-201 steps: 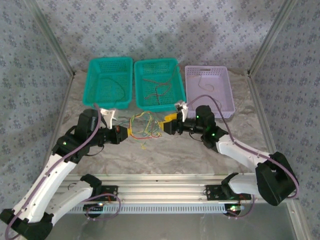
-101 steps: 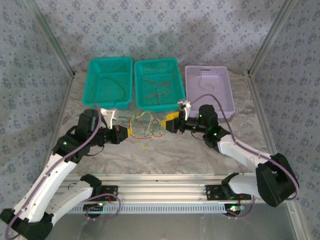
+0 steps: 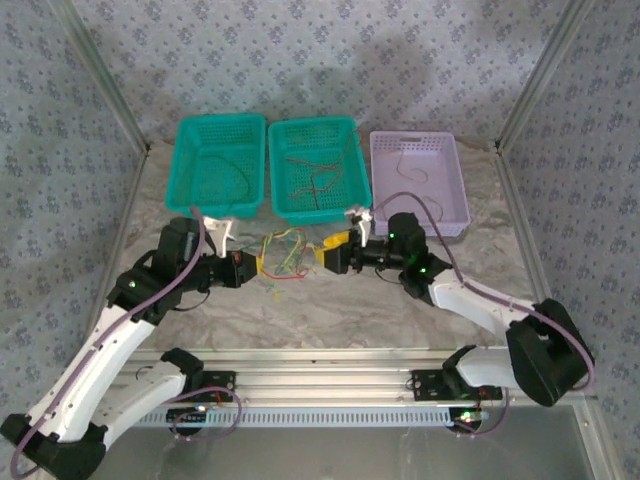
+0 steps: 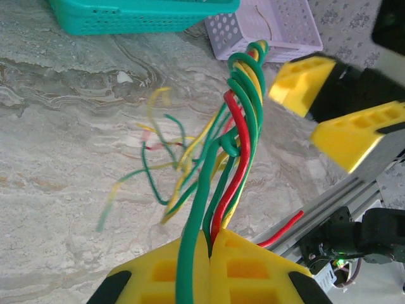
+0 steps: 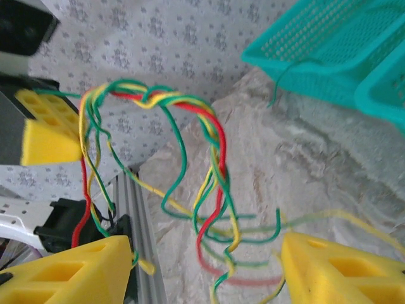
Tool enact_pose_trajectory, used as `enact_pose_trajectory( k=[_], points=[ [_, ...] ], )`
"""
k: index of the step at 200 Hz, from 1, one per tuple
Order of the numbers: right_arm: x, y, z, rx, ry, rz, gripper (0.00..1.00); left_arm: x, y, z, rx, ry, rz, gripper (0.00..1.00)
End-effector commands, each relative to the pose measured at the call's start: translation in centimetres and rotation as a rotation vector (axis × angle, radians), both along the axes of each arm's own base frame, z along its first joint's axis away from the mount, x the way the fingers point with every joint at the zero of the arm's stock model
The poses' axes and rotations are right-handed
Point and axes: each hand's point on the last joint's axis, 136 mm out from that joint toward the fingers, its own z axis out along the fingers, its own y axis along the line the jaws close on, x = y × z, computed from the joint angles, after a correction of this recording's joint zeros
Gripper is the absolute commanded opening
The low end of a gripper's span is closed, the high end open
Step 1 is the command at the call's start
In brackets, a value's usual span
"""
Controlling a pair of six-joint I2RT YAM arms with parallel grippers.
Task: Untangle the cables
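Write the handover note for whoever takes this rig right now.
Left gripper: shut on the green, yellow and red tangle, which is raised off the table in front of the baskets.
Right gripper: open, jaws either side of the tangle's loose strands, gripping nothing.
Done: some cables already lie in the left teal basket, middle teal basket and purple basket.
Left: separate the tangle, then sort its strands.

The cables (image 3: pixel 283 252) hang between left hand (image 3: pixel 258 265) and right hand (image 3: pixel 328 254), before baskets (image 3: pixel 312 124).
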Motion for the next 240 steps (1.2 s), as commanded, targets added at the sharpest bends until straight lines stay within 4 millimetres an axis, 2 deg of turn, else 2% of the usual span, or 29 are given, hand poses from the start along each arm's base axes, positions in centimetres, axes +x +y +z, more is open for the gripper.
enact_pose_trajectory(
  k=[1, 56, 74, 82, 97, 114, 145, 190, 240],
  points=[
    [-0.2, 1.6, 0.8, 0.013, -0.020, 0.049, 0.65, 0.2, -0.4, 1.9, -0.039, -0.049, -0.016, 0.00],
    [0.5, 3.1, -1.0, -0.025, 0.011, 0.059, 0.63, 0.1, -0.4, 2.0, -0.043, -0.051, -0.014, 0.00],
    [0.8, 3.3, -1.1, -0.015, 0.015, 0.046, 0.58, 0.2, -0.4, 1.9, -0.043, -0.051, -0.015, 0.00],
    [0.8, 3.4, -0.9, -0.005, 0.013, 0.051, 0.51, 0.2, -0.4, 1.8, -0.043, -0.047, -0.014, 0.00],
    [0.8, 3.5, -0.6, -0.005, 0.009, 0.060, 0.23, 0.2, -0.4, 1.8, -0.043, -0.048, -0.015, 0.00],
    [1.1, 2.8, -0.5, -0.019, -0.007, 0.030, 0.00, 0.1, -0.3, 1.8, -0.034, -0.053, -0.014, 0.00],
    [2.1, 0.0, -0.9, -0.074, -0.015, -0.063, 0.00, 0.0, 0.4, 1.9, 0.006, -0.073, -0.005, 0.00],
    [4.4, -6.0, -1.9, -0.121, 0.012, -0.268, 0.00, -0.1, 1.2, 1.9, 0.063, -0.097, -0.004, 0.00],
    [5.3, -9.2, -2.5, -0.169, 0.036, -0.389, 0.00, 0.1, 1.8, 2.0, 0.117, -0.119, -0.003, 0.00]
  ],
)
